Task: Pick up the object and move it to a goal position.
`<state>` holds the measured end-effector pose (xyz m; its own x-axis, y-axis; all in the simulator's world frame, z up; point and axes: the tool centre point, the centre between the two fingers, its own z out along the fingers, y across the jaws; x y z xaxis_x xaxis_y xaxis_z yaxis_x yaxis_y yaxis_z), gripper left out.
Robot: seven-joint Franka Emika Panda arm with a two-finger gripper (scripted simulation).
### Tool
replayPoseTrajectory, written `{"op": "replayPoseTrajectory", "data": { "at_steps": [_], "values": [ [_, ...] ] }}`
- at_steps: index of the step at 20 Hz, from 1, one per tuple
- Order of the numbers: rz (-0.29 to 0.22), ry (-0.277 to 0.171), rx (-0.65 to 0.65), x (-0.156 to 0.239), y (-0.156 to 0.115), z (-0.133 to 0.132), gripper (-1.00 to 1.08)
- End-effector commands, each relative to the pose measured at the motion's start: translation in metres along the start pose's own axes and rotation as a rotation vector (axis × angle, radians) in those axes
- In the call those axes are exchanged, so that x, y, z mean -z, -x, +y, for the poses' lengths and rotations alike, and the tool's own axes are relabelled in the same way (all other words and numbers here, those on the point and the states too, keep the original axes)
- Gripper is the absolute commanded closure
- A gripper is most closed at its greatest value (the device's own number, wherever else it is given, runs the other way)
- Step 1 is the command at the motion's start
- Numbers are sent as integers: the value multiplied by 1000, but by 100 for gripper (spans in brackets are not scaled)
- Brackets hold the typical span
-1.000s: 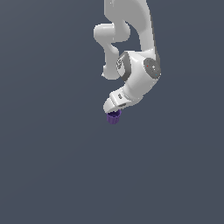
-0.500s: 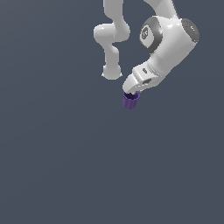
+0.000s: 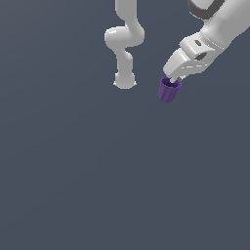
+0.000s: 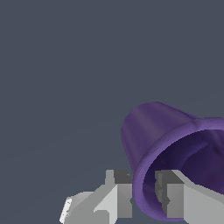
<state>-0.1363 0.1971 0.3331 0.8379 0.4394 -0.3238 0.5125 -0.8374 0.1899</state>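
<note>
I am holding the small purple cup with ribbed sides (image 3: 169, 90) in my white and grey claw (image 3: 172, 80). My claw is pinching the rim of the cup: in the wrist view one finger (image 4: 119, 192) is on the outside of the wall and the other is on the inside, in the hollow part. The cup hangs just under my claw, tilted, with its open top up against my fingers and its narrow bottom pointing down and away. My big white arm (image 3: 215, 34) reaches down to the cup from the exterior view's right. The round white foot of my arm (image 3: 124, 80) stands well apart from the cup, on the exterior view's left of it. All around the cup there is only the plain dark grey-blue ground (image 3: 97, 185), and nothing is close to the cup or in its way. I can see no words or labels on the cup or on my arm.
</note>
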Motion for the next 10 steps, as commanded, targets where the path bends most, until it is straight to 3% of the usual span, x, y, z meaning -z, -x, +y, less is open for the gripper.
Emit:
{"op": "replayPoseTrajectory", "data": {
  "at_steps": [1, 10],
  "values": [
    [0, -1, -1, 24, 4, -14, 108],
    [0, -1, -3, 79, 9, -46, 108]
  ]
}}
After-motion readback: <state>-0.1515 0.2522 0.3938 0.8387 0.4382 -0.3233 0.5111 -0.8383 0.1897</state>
